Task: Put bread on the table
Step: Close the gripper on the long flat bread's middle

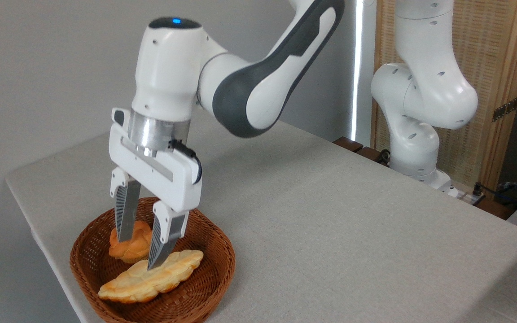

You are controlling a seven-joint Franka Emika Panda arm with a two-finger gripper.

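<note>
Your wicker basket [213, 251] sits at the desk's [330, 215] left corner, its bottom cut off. Fingers [126, 215] fully parted, gripping nothing; one hides part of the knotted bun [135, 249], the other is above the braided bread [151, 276] inside.

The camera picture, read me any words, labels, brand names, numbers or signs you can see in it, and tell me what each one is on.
None: no readable text anywhere.
The arm shows only a blue light, no brand or number.
The gripper, bread, bun, basket and table are unmarked.
</note>
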